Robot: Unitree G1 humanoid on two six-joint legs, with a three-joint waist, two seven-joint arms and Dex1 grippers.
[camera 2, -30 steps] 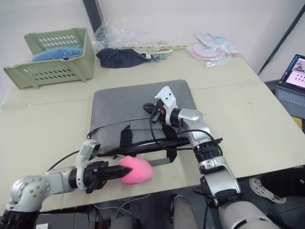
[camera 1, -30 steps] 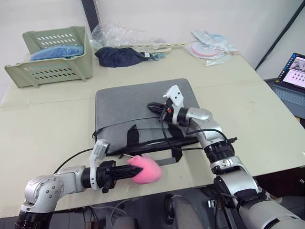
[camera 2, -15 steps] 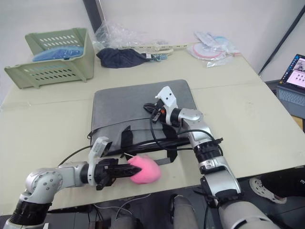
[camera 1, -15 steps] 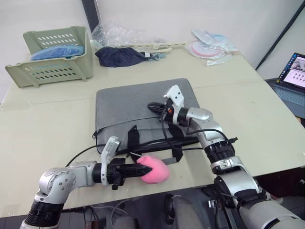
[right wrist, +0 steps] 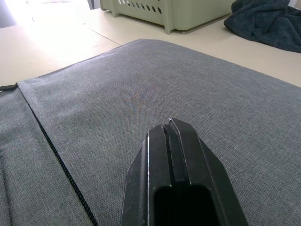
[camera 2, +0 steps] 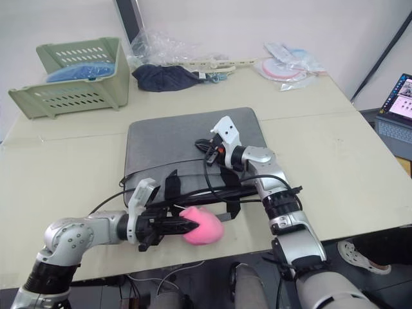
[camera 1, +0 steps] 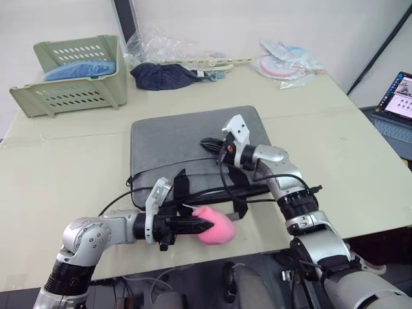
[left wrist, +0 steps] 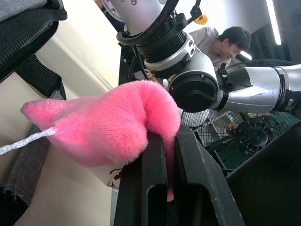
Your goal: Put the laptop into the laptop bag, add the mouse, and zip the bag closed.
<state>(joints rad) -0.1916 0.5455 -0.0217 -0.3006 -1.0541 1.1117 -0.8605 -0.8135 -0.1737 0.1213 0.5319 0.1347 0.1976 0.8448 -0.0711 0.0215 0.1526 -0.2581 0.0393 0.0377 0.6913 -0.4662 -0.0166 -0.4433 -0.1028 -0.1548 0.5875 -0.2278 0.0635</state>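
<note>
Beside basket [camera 1: 71, 74]: blue cloth [camera 1: 162, 75], perhaps.

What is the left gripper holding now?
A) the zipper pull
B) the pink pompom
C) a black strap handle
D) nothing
B: the left gripper's black fingers are closed on the pink pompom, in front of the grey laptop bag.

Right arm hides part of the laptop bag [camera 1: 180, 138]; laptop and mouse unseen inside.
</note>
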